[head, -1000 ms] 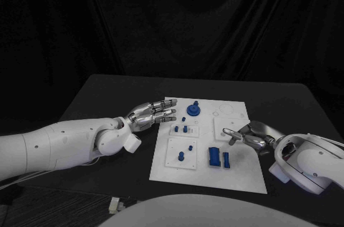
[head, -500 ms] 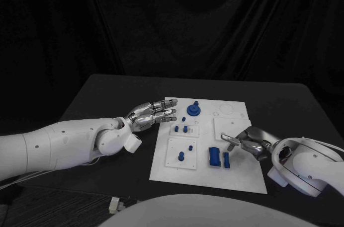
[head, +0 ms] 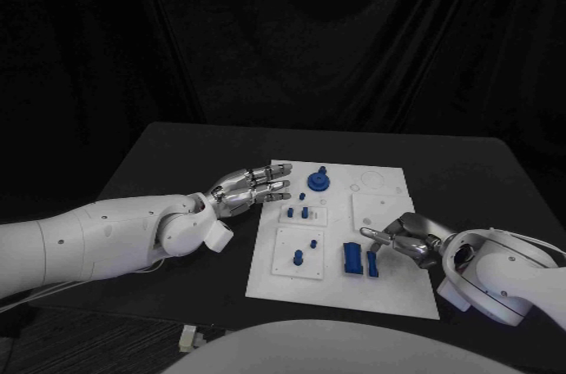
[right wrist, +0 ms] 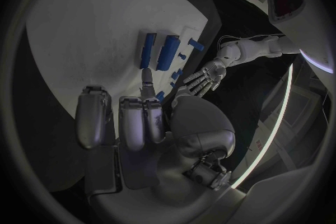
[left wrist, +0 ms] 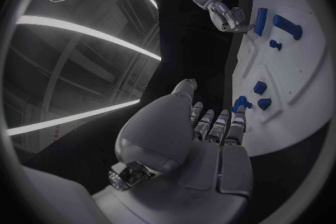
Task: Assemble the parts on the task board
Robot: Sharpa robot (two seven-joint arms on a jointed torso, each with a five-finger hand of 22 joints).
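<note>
The white task board (head: 389, 288) lies in mid-table. A blue round knob (head: 318, 178) and small blue pegs (head: 299, 214) stand in its far half. A wide blue block (head: 352, 258) and a thin blue bar (head: 373, 263) lie side by side in its near half. My right hand (head: 402, 240) hovers over the board's right side, just right of the thin bar, holding nothing, one finger stretched toward the two pieces (right wrist: 168, 52). My left hand (head: 250, 186) is at the board's left edge with fingers spread and nothing in it, its fingertips (left wrist: 238, 117) close to the knob (left wrist: 241, 103).
Two small blue pieces (head: 304, 253) sit on a raised white square (head: 285, 269) left of the block. The black table (head: 189, 145) stretches wide round the board on every side but the near one. My left forearm (head: 106, 243) lies across the table's near left.
My right hand has moved nearer along the board's right side, closing in on the thin blue bar. The left hand has stayed put.
</note>
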